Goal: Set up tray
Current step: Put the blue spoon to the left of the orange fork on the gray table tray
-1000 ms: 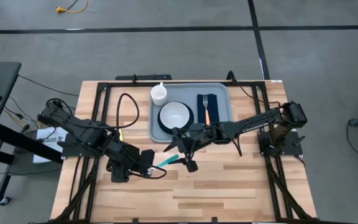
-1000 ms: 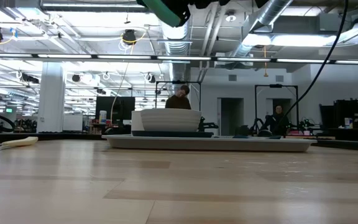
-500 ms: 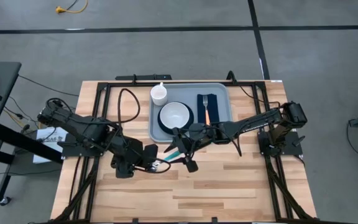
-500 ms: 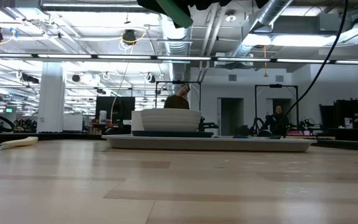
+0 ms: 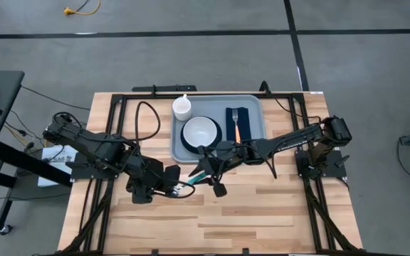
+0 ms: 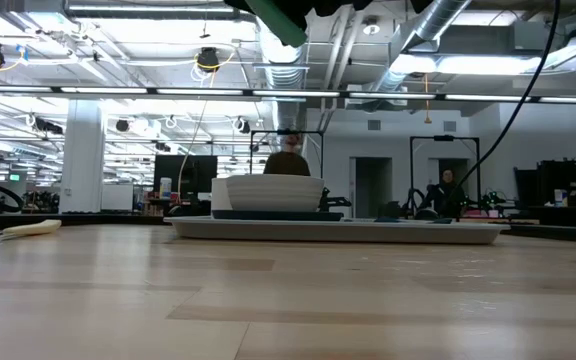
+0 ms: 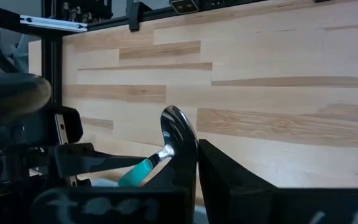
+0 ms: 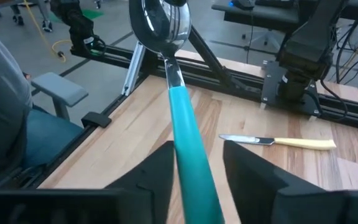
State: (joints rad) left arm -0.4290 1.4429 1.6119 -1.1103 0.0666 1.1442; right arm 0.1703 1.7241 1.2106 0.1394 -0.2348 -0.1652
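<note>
A spoon with a teal handle (image 5: 198, 175) hangs above the bare table in front of the tray (image 5: 256, 129). My left gripper (image 5: 181, 188) is shut on its metal bowl (image 7: 178, 132). My right gripper (image 8: 197, 167) reaches in from the right and is open. Its fingers stand on either side of the teal handle (image 8: 188, 146), with a gap showing on one side. On the tray are a white bowl on a dark plate (image 5: 201, 132), a white cup (image 5: 182, 108) and a dark napkin (image 5: 238, 114) with a fork (image 5: 236, 130). My left gripper pinches the spoon's metal bowl (image 7: 180, 146) between its two fingertips, coming slanting down from the table's left. The handle (image 7: 138, 172) sticks out beyond the fingers toward the right arm. The spoon is lifted well clear of the table.
A knife with a cream handle (image 8: 291, 143) lies on the table's left part, also seen in the low view (image 6: 30, 228). Black frame rails (image 5: 123, 128) run along the table's sides. Bare wood lies along the near edge (image 5: 212, 227).
My left gripper has moved only slightly toward the table's far side with the spoon. The teal handle now lies farther in between my right gripper's fingers. The right arm has kept its place.
</note>
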